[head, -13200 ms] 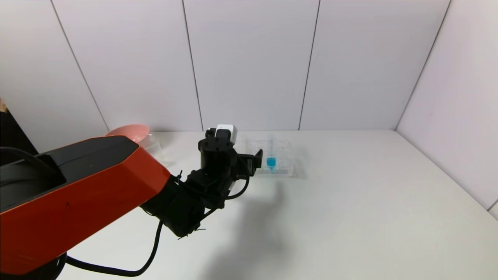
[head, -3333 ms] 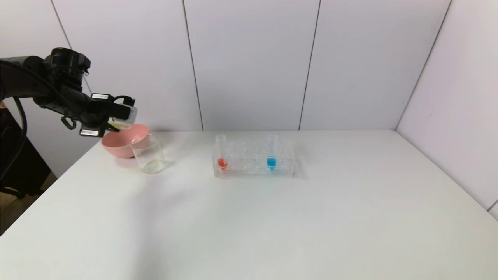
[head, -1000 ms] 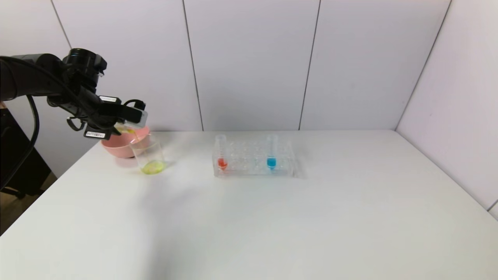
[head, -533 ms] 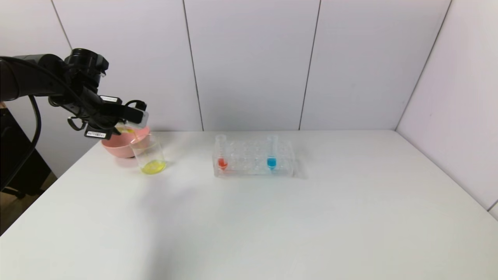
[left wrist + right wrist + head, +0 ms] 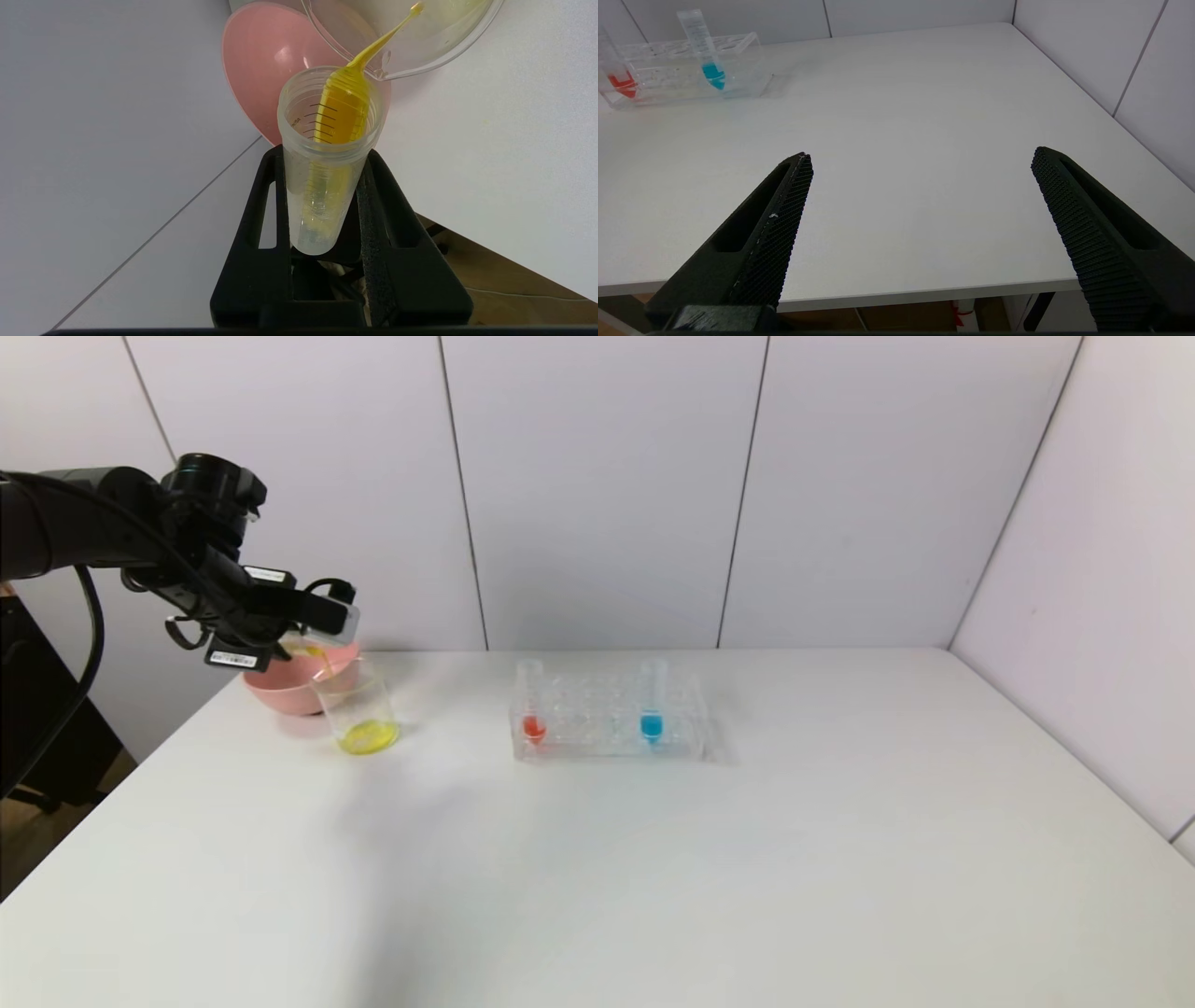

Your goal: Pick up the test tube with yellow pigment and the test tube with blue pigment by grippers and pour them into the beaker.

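My left gripper point(image 5: 322, 619) is shut on the test tube with yellow pigment point(image 5: 327, 158) and holds it tipped over the beaker point(image 5: 357, 709). A thin yellow stream point(image 5: 383, 39) runs from the tube's mouth into the beaker point(image 5: 420, 51), where yellow liquid point(image 5: 368, 738) pools at the bottom. The test tube with blue pigment point(image 5: 652, 705) stands upright in the clear rack point(image 5: 686, 737); it also shows in the right wrist view point(image 5: 704, 51). My right gripper point(image 5: 920, 163) is open and empty, low at the table's near edge, out of the head view.
A pink bowl point(image 5: 280, 686) stands just behind the beaker at the table's far left; it also shows in the left wrist view point(image 5: 261, 70). A red-liquid tube point(image 5: 531, 705) stands at the rack's left end. White walls close the back and right.
The left arm carried the yellow tube from the rack to above the beaker and tipped it. Over the last second the yellow pool in the beaker has grown; the gripper shifted slightly right.
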